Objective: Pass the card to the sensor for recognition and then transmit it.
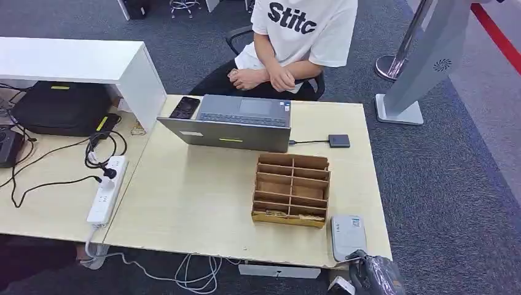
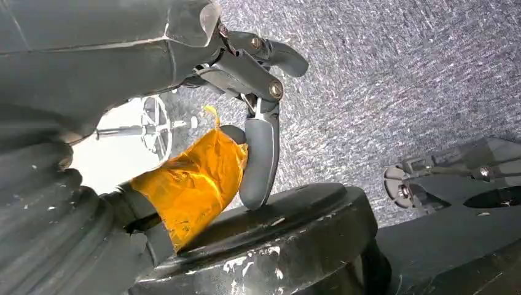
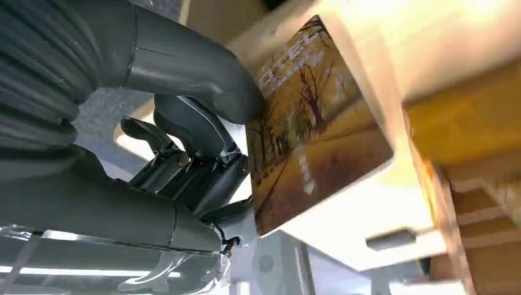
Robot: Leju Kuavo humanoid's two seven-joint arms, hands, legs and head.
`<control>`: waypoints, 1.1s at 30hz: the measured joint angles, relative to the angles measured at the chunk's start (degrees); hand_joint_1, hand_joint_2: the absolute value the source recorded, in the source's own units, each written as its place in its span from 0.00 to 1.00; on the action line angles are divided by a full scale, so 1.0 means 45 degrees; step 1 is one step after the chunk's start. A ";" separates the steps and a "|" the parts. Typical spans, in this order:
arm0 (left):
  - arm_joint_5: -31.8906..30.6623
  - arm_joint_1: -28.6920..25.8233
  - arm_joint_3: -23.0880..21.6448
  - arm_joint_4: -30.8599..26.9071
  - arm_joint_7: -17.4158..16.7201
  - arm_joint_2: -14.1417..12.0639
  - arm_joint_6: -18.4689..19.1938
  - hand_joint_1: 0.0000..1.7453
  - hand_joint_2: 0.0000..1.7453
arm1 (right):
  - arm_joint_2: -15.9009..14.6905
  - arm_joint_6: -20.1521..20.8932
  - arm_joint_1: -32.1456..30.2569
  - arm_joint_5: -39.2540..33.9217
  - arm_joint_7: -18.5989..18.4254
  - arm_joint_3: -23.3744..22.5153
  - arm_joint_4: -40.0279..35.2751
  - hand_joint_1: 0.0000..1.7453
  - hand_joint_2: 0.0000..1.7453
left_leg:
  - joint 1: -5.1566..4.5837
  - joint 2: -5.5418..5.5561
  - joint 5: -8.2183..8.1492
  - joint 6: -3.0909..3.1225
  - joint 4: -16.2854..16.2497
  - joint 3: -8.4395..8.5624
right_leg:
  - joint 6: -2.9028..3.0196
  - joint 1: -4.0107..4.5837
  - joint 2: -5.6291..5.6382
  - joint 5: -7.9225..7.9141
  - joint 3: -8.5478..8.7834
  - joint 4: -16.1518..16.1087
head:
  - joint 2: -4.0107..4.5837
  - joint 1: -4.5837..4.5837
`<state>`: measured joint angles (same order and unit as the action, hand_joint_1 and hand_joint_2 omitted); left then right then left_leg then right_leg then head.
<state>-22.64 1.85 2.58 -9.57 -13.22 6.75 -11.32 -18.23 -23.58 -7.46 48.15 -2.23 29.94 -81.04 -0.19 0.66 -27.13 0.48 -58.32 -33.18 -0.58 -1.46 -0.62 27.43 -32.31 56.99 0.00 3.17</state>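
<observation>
Right wrist view: right robot hand (image 3: 203, 153) pinching the card (image 3: 313, 123); left robot hand (image 2: 246, 92) not in view.

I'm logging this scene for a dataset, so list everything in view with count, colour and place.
card: one, yellow-brown printed, held by the right hand.
sensor: one, grey-white, near table corner.
divided box: one, brown, mid table.
laptop: one, grey, open toward the person.
phone: one, black, beside laptop.
small black device: one, cabled to laptop.
power strip: one, white, left table.
bag: one, black, far left.
person: one, white shirt, seated behind table.
right hand: grey, below the table's near edge.
left hand: grey, hanging over the floor.
</observation>
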 joint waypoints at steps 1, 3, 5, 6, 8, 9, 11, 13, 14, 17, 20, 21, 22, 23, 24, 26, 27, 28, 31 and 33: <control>-0.0015 0.0000 0.0000 0.0000 0.0000 0.0000 0.0000 0.00 1.00 | 0.0010 0.0019 0.0065 -0.0058 -0.0005 0.0053 0.0121 1.00 1.00 | 0.0000 0.0001 0.0000 0.0000 0.0000 0.0000 | 0.0000 0.0000 -0.0002 0.0000 0.0001 0.0000 | 0.0000 -0.0005; -0.0015 0.0001 0.0000 0.0000 0.0000 0.0000 0.0000 0.00 1.00 | 0.0010 -0.0005 0.0178 -0.0126 0.0010 0.0175 0.0296 1.00 1.00 | 0.0000 0.0000 0.0000 0.0000 0.0000 0.0000 | 0.0000 0.0000 0.0001 0.0000 0.0001 0.0000 | 0.0000 -0.0005; -0.0019 0.0001 0.0000 0.0000 0.0000 0.0000 0.0000 0.00 1.00 | 0.0014 -0.0063 0.0265 -0.0160 0.0053 0.0267 0.0373 1.00 1.00 | -0.0001 -0.0001 0.0000 0.0000 0.0000 0.0003 | 0.0000 0.0000 0.0004 0.0000 0.0000 0.0000 | 0.0000 0.0000; -0.0024 0.0001 0.0000 0.0000 0.0000 0.0000 0.0000 0.00 1.00 | 0.0015 -0.0136 0.0279 -0.0160 0.0058 0.0291 0.0383 1.00 1.00 | 0.0000 0.0000 0.0000 0.0000 0.0000 0.0002 | 0.0000 0.0000 0.0001 0.0000 0.0000 0.0000 | 0.0000 0.0000; -0.0020 0.0000 0.0000 0.0000 0.0000 0.0000 -0.0005 0.00 1.00 | 0.0010 -0.0422 0.0258 -0.0136 0.0097 0.0320 0.0272 1.00 1.00 | -0.0001 0.0002 0.0000 0.0000 0.0000 0.0001 | 0.0000 0.0000 -0.0002 0.0000 -0.0001 0.0000 | 0.0000 0.0000; -0.0019 0.0000 0.0005 0.0000 0.0000 0.0000 -0.0005 0.00 1.00 | 0.0000 -0.0579 0.0227 -0.0121 0.0112 0.0330 0.0111 1.00 1.00 | -0.0001 0.0001 0.0000 0.0000 0.0000 0.0001 | 0.0000 0.0000 0.0001 0.0000 -0.0002 0.0000 | 0.0000 0.0000; -0.0015 0.0000 0.0029 0.0000 0.0005 0.0000 -0.0015 0.00 1.00 | -0.0121 -0.0787 0.0127 -0.0368 0.0286 0.0325 -0.0470 1.00 1.00 | -0.0001 -0.0003 0.0000 0.0000 0.0000 0.0003 | 0.0000 0.0000 0.0006 0.0000 -0.0003 0.0000 | 0.0000 0.0005; -0.0015 -0.0002 0.0088 0.0000 0.0010 0.0000 -0.0024 0.00 1.00 | -0.0287 -0.0797 0.0027 -0.0690 0.0598 0.0267 -0.1114 1.00 1.00 | 0.0000 -0.0001 0.0000 0.0000 0.0000 0.0000 | 0.0000 0.0000 0.0003 0.0000 -0.0003 0.0000 | 0.0000 0.0000; -0.0015 -0.0004 0.0107 0.0000 0.0015 0.0005 -0.0024 0.00 1.00 | -0.0349 -0.0783 -0.0001 -0.0805 0.0781 0.0204 -0.1456 1.00 1.00 | -0.0001 -0.0002 0.0000 0.0000 0.0000 -0.0002 | 0.0000 0.0000 0.0003 0.0000 -0.0003 0.0000 | 0.0000 0.0000; -0.0136 -0.0003 0.0165 0.0000 0.0024 0.0005 -0.0010 0.00 1.00 | -0.0418 -0.0549 0.0108 -0.0845 0.1414 -0.0132 -0.2362 1.00 1.00 | 0.0000 -0.0007 0.0000 0.0000 0.0000 0.0000 | 0.0001 0.0000 0.0013 -0.0001 -0.0001 0.0001 | 0.0000 0.0000; -0.0267 -0.0002 0.0175 0.0000 0.0039 0.0010 0.0024 0.00 1.00 | -0.0418 -0.0009 0.0586 -0.0709 0.1865 -0.0491 -0.2988 1.00 1.00 | -0.0001 -0.0008 0.0002 0.0000 0.0000 0.0004 | 0.0001 0.0000 0.0012 -0.0005 0.0000 0.0001 | 0.0000 -0.0005; -0.0282 -0.0003 0.0175 0.0000 0.0043 0.0010 0.0043 0.00 1.00 | -0.0418 0.0144 0.0761 -0.0699 0.1938 -0.0558 -0.3132 1.00 1.00 | -0.0001 -0.0008 0.0003 0.0000 0.0000 0.0006 | 0.0001 0.0000 0.0012 -0.0006 0.0001 0.0002 | 0.0000 0.0000; -0.0296 -0.0001 0.0175 0.0000 0.0044 0.0010 0.0053 0.00 1.00 | -0.0418 0.0335 0.0974 -0.0729 0.2021 -0.0632 -0.3304 1.00 1.00 | 0.0000 -0.0008 0.0005 0.0002 -0.0001 0.0007 | 0.0000 0.0000 0.0011 -0.0007 0.0002 0.0002 | 0.0000 -0.0005; -0.0326 -0.0001 0.0179 0.0000 0.0044 0.0005 0.0063 0.00 1.00 | -0.0418 0.0528 0.1175 -0.0873 0.2112 -0.0690 -0.3487 1.00 1.00 | -0.0001 -0.0007 0.0007 0.0003 -0.0001 0.0007 | 0.0000 0.0000 0.0008 -0.0007 0.0007 0.0002 | 0.0000 0.0000; -0.0359 -0.0002 0.0175 0.0000 0.0043 0.0005 0.0063 0.00 1.00 | -0.0418 0.0673 0.1322 -0.1018 0.2156 -0.0700 -0.3589 1.00 1.00 | -0.0001 -0.0006 0.0008 0.0002 -0.0001 0.0006 | 0.0000 0.0000 0.0006 -0.0007 0.0008 0.0004 | 0.0000 -0.0005; -0.0466 0.0003 0.0175 0.0000 0.0039 0.0005 0.0097 0.00 1.00 | -0.0418 0.1195 0.1966 -0.1404 0.2220 -0.0685 -0.3721 1.00 1.00 | -0.0002 -0.0011 0.0010 -0.0002 -0.0001 0.0012 | 0.0002 0.0000 0.0026 -0.0012 0.0006 0.0006 | 0.0000 0.0000; -0.0486 0.0007 0.0175 0.0000 0.0034 0.0005 0.0102 0.00 1.00 | -0.0418 0.1388 0.2304 -0.1510 0.2176 -0.0680 -0.3726 1.00 1.00 | -0.0002 -0.0020 0.0010 -0.0002 -0.0001 0.0020 | 0.0002 -0.0001 0.0028 -0.0012 0.0007 0.0005 | 0.0000 0.0005; -0.0490 0.0009 0.0179 0.0000 0.0029 0.0005 0.0107 0.00 1.00 | -0.0418 0.1461 0.2542 -0.1554 0.2132 -0.0680 -0.3731 1.00 1.00 | -0.0001 -0.0015 0.0010 -0.0002 -0.0002 0.0020 | 0.0002 0.0000 0.0021 -0.0012 0.0008 0.0005 | 0.0000 -0.0005; -0.0491 0.0009 0.0175 0.0000 0.0029 0.0005 0.0121 0.00 1.00 | -0.0418 0.1491 0.2984 -0.1598 0.2127 -0.0670 -0.3760 1.00 1.00 | -0.0001 -0.0001 0.0010 -0.0002 -0.0003 0.0015 | 0.0000 0.0000 0.0001 -0.0010 0.0010 0.0005 | 0.0000 0.0000; -0.0515 0.0008 0.0175 0.0000 0.0029 0.0005 0.0121 0.00 1.00 | -0.0418 0.1491 0.3107 -0.1593 0.2123 -0.0666 -0.3760 1.00 1.00 | -0.0001 -0.0003 0.0009 -0.0001 -0.0002 0.0004 | 0.0000 0.0000 0.0005 -0.0009 0.0012 0.0006 | 0.0000 0.0000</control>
<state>-24.96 1.89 3.37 -9.57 -13.09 6.78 -10.78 -20.11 -16.87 6.53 40.98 7.32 26.95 -97.96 -0.19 0.65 -27.08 0.47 -58.32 -33.16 -0.58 -1.46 -0.60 27.39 -32.25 57.02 0.00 3.17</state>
